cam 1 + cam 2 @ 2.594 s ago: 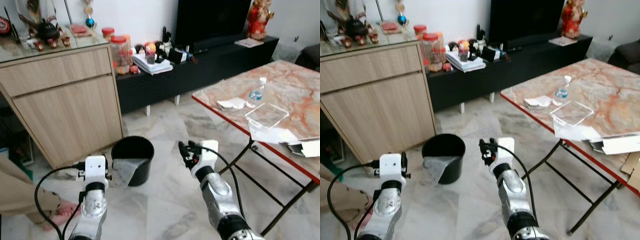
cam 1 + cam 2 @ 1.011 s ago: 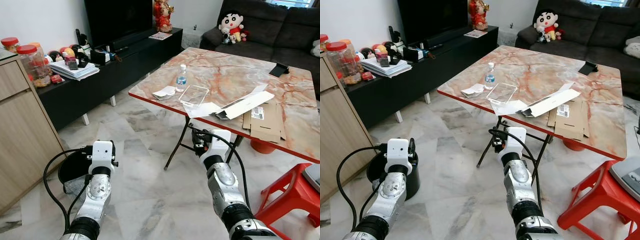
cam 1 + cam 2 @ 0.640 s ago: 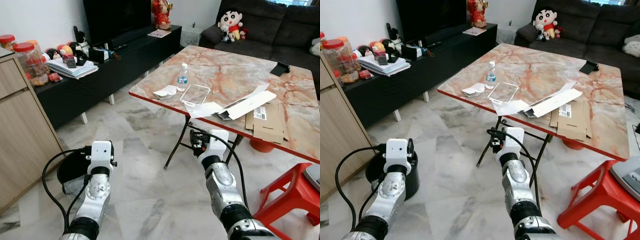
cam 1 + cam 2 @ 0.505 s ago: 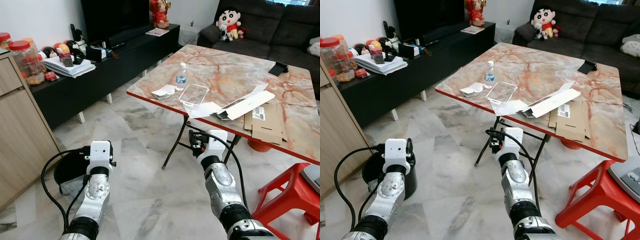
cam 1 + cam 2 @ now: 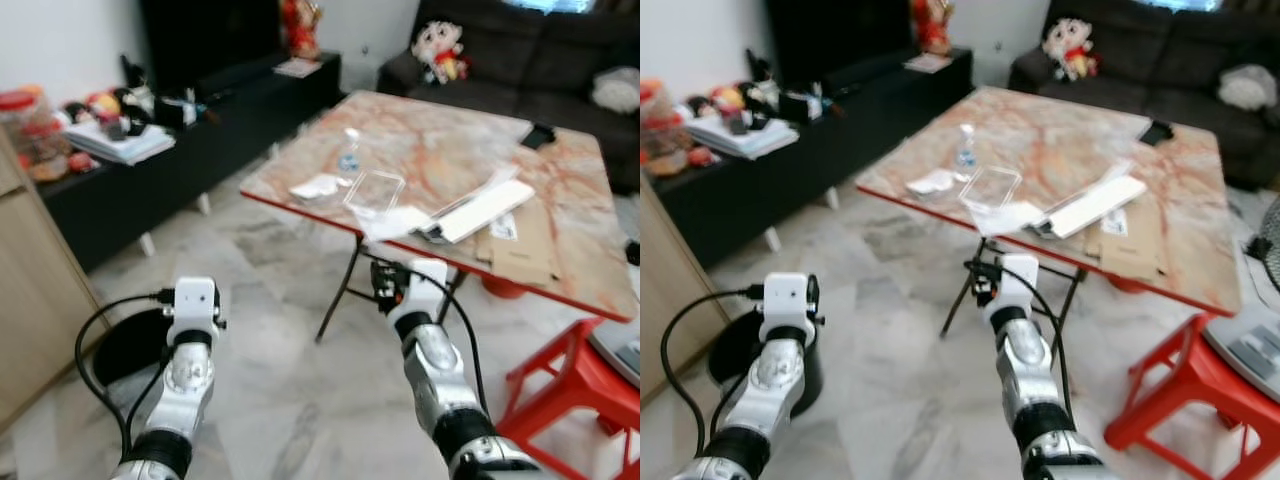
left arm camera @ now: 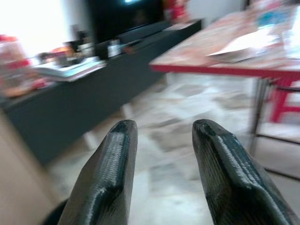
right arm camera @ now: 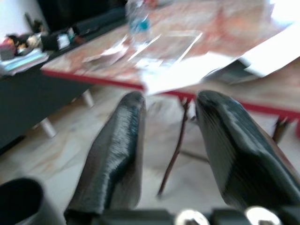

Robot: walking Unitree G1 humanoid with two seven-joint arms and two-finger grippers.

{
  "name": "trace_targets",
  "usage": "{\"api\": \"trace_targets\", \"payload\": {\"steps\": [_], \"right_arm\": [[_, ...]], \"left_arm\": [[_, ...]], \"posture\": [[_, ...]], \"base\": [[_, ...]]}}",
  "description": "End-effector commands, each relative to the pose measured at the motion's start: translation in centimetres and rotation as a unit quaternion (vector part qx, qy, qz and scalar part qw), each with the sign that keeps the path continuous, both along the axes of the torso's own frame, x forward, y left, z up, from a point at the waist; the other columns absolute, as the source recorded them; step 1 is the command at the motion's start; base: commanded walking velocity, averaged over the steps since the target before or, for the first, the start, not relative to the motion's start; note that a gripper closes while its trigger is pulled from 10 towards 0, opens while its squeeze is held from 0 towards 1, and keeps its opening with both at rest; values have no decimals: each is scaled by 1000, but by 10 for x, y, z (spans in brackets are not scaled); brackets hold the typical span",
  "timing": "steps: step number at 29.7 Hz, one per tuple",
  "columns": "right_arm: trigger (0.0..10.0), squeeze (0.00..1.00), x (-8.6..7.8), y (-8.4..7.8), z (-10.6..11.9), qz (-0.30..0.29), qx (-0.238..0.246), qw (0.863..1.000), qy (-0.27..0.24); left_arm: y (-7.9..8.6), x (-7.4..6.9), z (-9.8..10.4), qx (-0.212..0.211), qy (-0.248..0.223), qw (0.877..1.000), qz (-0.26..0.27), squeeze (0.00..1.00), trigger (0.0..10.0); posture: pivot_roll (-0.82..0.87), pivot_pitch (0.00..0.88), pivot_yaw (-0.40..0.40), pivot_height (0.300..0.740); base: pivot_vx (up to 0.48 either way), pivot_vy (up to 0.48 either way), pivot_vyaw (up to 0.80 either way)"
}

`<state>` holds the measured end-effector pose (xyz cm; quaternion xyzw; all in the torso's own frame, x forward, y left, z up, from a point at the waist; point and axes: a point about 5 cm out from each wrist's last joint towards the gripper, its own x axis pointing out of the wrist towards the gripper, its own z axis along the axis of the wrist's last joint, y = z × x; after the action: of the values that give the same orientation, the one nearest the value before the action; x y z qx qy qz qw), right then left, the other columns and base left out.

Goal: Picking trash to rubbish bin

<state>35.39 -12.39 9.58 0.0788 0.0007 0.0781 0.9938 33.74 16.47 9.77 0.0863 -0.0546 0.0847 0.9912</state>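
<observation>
A: What was seen, from left to right?

B: The bin [image 5: 128, 345] was seen low on the floor at the left, just behind the left gripper [image 6: 161, 176], whose fingers were spread with nothing between them. The right gripper [image 7: 171, 154] was held before the table [image 5: 560, 180], its fingers also spread and empty.

A: And where was the trash?

B: On the near part of the table. A crumpled tissue [image 5: 318, 186] was lying at the left, then the bottle [image 5: 349, 153], the clear tray [image 5: 373, 190] and a white paper [image 5: 392, 221] over the edge. Flat cardboard [image 5: 523, 240] was lying further right.

A: How was it judged to handle?

B: The tissue and paper were judged light and soft, to be pinched at a raised fold. The tray was judged thin, slippery and easily cracked, so its rim should be taken gently. The bottle was judged light and likely to tip; its middle should be gripped.
</observation>
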Motion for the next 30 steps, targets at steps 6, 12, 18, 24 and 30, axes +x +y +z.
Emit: {"api": "trace_targets", "payload": {"steps": [6,12,18,24,30], "right_arm": [[10000,0,0,8,-1,7,8,1000,6],[10000,0,1,10,2,9,7,1000,1],[10000,0,0,10,0,12,6,1000,3],[10000,0,0,11,1,15,7,1000,-1],[10000,0,1,11,4,16,9,1000,-6]], "left_arm": [[8,-2,-1,6,5,1000,8,0,10000],[5,0,0,5,6,1000,1,0,10000],[5,0,0,3,7,1000,1,0,10000],[5,-1,-1,2,8,1000,-3,0,10000],[-3,-1,-2,-9,9,999,-32,0,10000]], "posture": [[-40,0,-16,740],[-55,0,-12,740],[-44,0,-16,740],[-38,0,-20,740],[-38,0,-20,740]], "base": [[0,0,-800],[0,0,-800],[0,0,-800],[0,0,-667],[0,0,0]]}}
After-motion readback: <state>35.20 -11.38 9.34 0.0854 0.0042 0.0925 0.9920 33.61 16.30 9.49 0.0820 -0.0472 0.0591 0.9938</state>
